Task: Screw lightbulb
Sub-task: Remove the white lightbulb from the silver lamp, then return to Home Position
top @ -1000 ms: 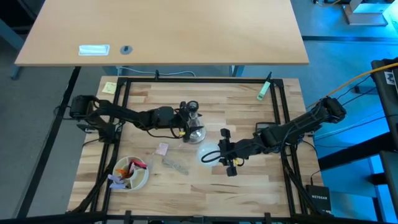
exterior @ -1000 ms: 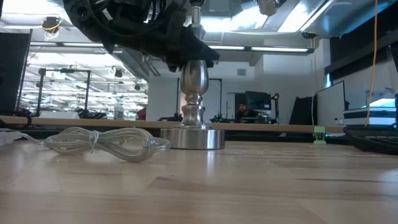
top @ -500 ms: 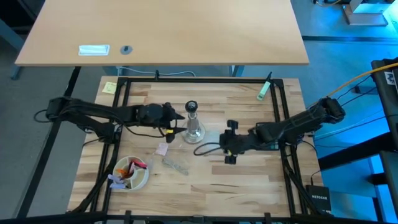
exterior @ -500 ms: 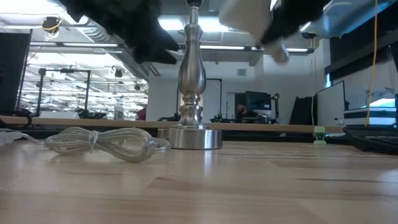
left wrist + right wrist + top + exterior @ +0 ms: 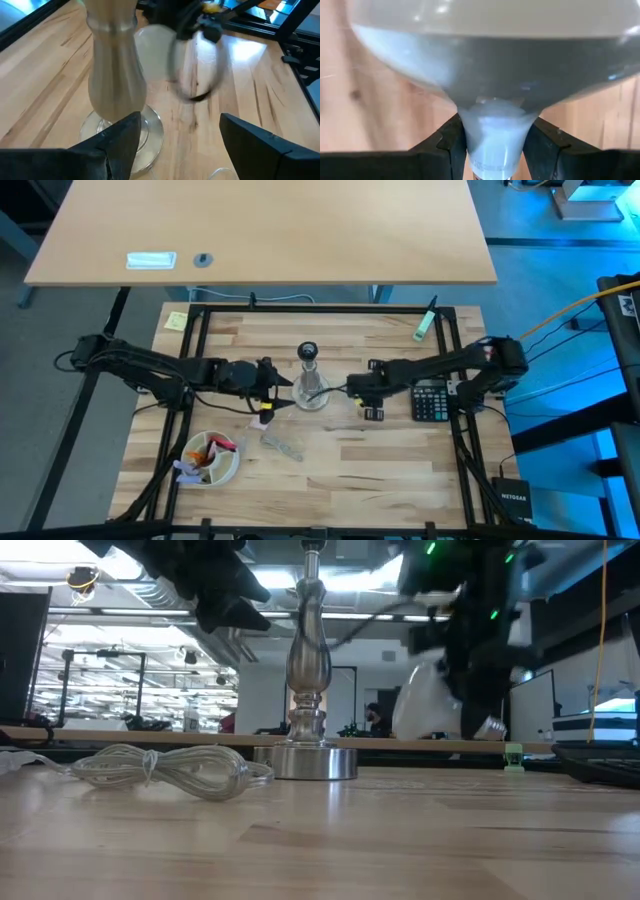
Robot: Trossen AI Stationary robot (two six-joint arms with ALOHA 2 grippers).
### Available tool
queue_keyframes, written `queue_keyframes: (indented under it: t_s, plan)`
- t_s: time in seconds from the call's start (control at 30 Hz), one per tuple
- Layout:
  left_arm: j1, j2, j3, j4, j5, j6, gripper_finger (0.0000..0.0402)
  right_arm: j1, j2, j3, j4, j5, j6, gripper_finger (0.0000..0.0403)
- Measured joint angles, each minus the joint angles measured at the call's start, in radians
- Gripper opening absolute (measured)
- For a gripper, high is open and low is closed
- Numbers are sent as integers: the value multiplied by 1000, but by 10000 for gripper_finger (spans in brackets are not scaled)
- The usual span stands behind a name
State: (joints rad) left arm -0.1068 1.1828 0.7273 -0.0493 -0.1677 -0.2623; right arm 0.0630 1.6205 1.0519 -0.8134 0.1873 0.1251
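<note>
Lightbulb is in the right claw, pinched at the narrow neck just above the screw base, dome facing away from the wrist. In the low view we see it right of centre, off the desk, tilted with the base pointing down-right, beside the stand and apart from it. We can't pick it out in the high view, where the right claw sits just right of centre.

Silver stand is upright at frame centre in the low view, foot flat on the desk, socket top cut off by the upper edge.

Left claw is open and empty, fingers spread either side of the view, stand just ahead of it; in the high view it's left of centre, near the stand but not on it.

Risks, as we read them:
- Bulb is below socket height and tilted. We need to lift and straighten it first, or the thread goes in crooked and cross-threads.
- Nothing braces the stand (left claw isn't gripping it). Any side push or twist from the bulb could turn or tip it.
- Grip is on the narrow tapered neck, so torque may make the bulb slip or rotate in the fingers.
- Coiled clear cord lies lower left, close to the foot; it could snag.
</note>
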Motion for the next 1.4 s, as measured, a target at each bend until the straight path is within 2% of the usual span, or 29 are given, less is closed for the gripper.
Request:
queue_keyframes:
  t_s: [0.23, 0.47, 0.73, 0.8, 0.9, 1.07, 1.17, 1.27, 1.4]
  plan:
    - [-4, 0, 0, -1, 0, -4, 260, -73, 134, 0, 16, -47, -64, 154]
    - [-4, 0, 0, 2, -1, -1, 260, -70, 176, 2, 44, -50, -77, 218]
    - [-4, 0, 0, 18, -2, -2, 260, -70, 151, 29, -16, -49, -44, 256]
    - [-4, 1, 0, 17, -2, -1, 260, -69, 129, 42, -43, -54, -39, 267]
    - [-4, 1, 0, 17, -1, -1, 260, -70, 95, 63, -104, -133, -30, 283]
    - [-4, 0, 0, 22, -1, 4, 260, -68, 17, 104, -259, -140, -3, 297]
    - [-7, -13, 0, 49, -1, 35, 260, -56, -67, 105, -290, -153, 25, 294]
    - [-23, -57, 0, 91, -4, 96, 260, -24, -192, 73, -225, -141, 29, 279]
    - [-41, -129, 0, 92, 0, 163, 260, 26, -398, -18, -25, -88, 26, 246]
